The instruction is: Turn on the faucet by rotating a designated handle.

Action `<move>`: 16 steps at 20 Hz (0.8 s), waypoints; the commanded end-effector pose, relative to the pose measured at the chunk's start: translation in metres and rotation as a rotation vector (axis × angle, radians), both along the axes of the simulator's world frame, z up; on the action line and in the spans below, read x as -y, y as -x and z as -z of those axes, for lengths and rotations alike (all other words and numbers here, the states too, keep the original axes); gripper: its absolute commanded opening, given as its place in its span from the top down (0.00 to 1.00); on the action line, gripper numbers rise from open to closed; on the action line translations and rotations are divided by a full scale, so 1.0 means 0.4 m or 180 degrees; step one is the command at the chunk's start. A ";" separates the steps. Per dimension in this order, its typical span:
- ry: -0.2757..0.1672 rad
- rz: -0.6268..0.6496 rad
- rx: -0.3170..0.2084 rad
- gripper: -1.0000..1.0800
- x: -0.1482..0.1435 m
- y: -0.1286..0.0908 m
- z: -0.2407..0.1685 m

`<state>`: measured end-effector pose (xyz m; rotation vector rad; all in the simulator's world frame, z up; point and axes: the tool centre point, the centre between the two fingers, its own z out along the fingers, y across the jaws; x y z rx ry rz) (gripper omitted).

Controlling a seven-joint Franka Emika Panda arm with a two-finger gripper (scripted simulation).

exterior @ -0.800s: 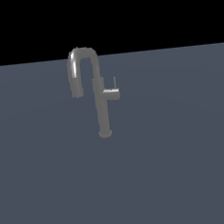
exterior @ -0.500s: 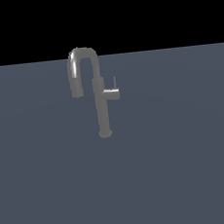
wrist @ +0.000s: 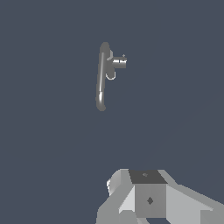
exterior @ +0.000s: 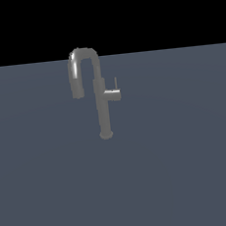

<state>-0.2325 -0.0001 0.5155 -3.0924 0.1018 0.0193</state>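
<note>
Standing upright mid-scene, grey metal faucet (exterior: 102, 101) | handle (exterior: 113, 94) juts toward exterior view's right, thin pin up | likely rigid, slick; push pin near tip | gripper (wrist: 148, 199) well apart, finger state cannot be told

surface: flat slate-blue ground (exterior: 181, 177) (plain, unmarked) | backdrop: black band (exterior: 173, 10) above

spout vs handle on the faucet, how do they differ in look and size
The spout is thick and long, bent in an inverted U at the top of the post; the handle is a short straight stub sticking sideways from the post. The spout's open end points down on the exterior view's left; the handle juts to that view's right, with a thin pin rising from it. Both are grey metal.
</note>
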 end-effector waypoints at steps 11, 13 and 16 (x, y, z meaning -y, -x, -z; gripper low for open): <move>-0.0641 0.0638 -0.0558 1.00 0.004 -0.164 0.055; -0.0761 0.0757 -0.0661 1.00 0.007 -0.193 0.069; -0.0945 0.0938 -0.0819 1.00 0.013 -0.237 0.091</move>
